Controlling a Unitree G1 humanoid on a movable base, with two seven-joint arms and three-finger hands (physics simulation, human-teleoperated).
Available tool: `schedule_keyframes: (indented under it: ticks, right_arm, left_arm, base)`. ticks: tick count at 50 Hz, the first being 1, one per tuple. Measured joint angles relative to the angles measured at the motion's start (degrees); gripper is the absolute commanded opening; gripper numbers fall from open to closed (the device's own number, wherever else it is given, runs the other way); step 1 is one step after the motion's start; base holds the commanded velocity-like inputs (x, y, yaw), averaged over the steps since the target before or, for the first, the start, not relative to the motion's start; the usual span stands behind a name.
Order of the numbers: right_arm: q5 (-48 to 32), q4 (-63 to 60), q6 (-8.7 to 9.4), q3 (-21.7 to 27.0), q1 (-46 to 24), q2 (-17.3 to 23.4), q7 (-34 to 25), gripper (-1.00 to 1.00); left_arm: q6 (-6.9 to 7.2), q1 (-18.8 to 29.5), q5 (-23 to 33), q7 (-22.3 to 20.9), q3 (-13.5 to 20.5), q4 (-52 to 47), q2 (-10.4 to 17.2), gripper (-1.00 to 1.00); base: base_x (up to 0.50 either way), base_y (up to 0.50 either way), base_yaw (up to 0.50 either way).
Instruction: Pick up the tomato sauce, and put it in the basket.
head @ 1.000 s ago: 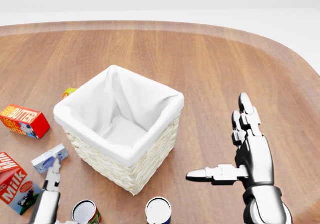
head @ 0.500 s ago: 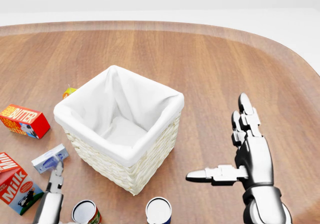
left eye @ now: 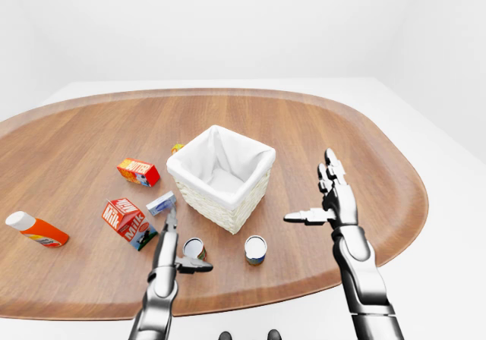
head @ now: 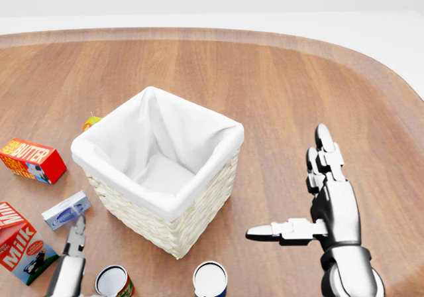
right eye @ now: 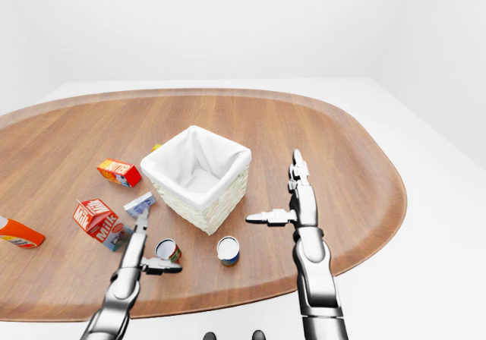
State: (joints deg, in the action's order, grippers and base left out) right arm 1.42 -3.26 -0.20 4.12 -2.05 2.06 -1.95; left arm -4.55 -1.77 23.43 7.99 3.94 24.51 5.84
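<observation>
The tomato sauce can [left eye: 194, 249], with a red and green label, stands upright near the table's bottom edge in the left-eye view, just below and left of the basket. The wicker basket [left eye: 228, 209] has a white cloth liner and nothing in it. My left hand [left eye: 190, 240] is open right beside the can, index finger pointing up on its left and thumb reaching under it to the right; the fingers do not close round it. My right hand [left eye: 310, 188] is held open and flat to the right of the basket, holding nothing.
A blue-labelled can [left eye: 255, 250] stands right of the tomato sauce. Left of the basket lie a small grey-blue box [left eye: 161, 203], a milk carton [left eye: 127, 221], an orange butter box [left eye: 139, 171] and an orange bottle [left eye: 34, 230]. A small yellow-red object [left eye: 177, 148] peeks out above the basket.
My left hand has slid slightly down and to the right in the head view, closer to the tomato sauce can. The right hand and the objects have stayed put.
</observation>
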Motion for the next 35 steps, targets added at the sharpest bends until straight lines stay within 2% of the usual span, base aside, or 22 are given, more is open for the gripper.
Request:
schedule_keyframes:
  ticks: [35]
  right_arm:
    - [-0.15,0.05,-0.11,-0.07,0.08,-0.02,0.05,1.0]
  left_arm:
    - [-0.45,2.5,-0.49,0.91,-0.64,5.01,0.25,1.0]
  base:
    - [0.0,0.0,0.0]
